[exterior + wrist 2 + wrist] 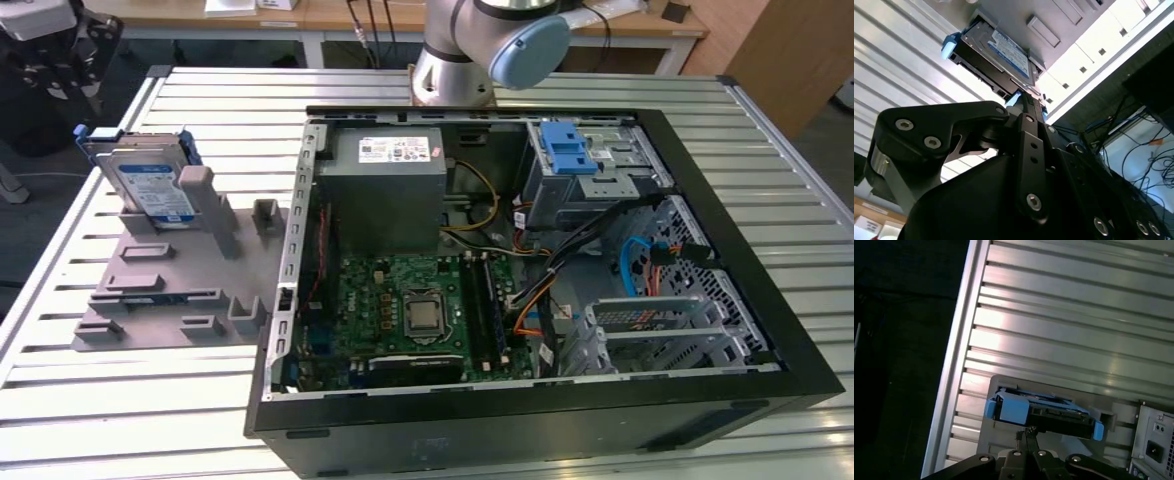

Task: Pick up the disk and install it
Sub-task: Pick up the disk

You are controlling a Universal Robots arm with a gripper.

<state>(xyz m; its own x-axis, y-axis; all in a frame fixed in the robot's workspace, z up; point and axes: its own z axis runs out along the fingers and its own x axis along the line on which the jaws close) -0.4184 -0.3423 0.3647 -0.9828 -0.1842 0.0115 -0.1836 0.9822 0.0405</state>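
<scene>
One disk stands on edge in the grey rack at the edge of the table, the exterior view's left — end effector clenched, empty, close by. We judge it stiff, weighty, shock-shy — grip the blue frame by its sides.

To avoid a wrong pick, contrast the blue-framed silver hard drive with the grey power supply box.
The blue-framed silver hard drive stands on edge on the grey plastic stand, outside the black computer case; the grey power supply box lies inside it. The drive is a thin slab; the supply is far bulkier. Both are rectangular, metal-cased and labelled.
</scene>
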